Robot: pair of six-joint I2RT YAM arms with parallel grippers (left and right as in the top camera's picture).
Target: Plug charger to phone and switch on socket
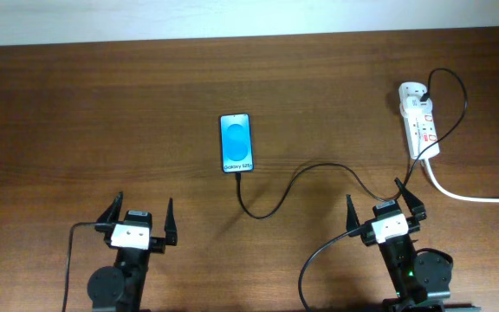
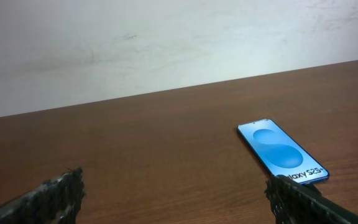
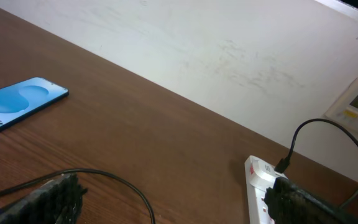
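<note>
From above, the phone (image 1: 236, 143) lies flat on the brown table (image 1: 102, 113) just left of centre, blue screen up, with its "Galaxy" end toward 6 o'clock. The charger (image 1: 326, 164) meets that near edge, dips, arcs out toward 3 o'clock, passes beside the right arm and climbs to a plug at the far end of the socket (image 1: 419, 121), which sits out at 2 o'clock. The socket's thick white cord (image 1: 483, 198) trails off the right side. The left gripper (image 1: 143, 210) at 7 o'clock has its fingers spread wide and holds nothing. The right gripper (image 1: 379, 204) at 5 o'clock is just as wide and empty, with the cable running close by its tips. Whether the red switches are on, I cannot tell. From the left wrist, the fingers (image 2: 55, 196) stand far apart at the bottom corners, and the phone (image 2: 283, 151) lies at 4 o'clock, just beyond the right one. From the right wrist, the fingers (image 3: 48, 199) are again spread wide. The phone (image 3: 20, 102) rests at 10 o'clock, the black cable (image 3: 129, 185) curves beside the left finger, and the socket (image 3: 260, 183) shows at 4 o'clock with the black plug (image 3: 283, 165) in it.
</note>
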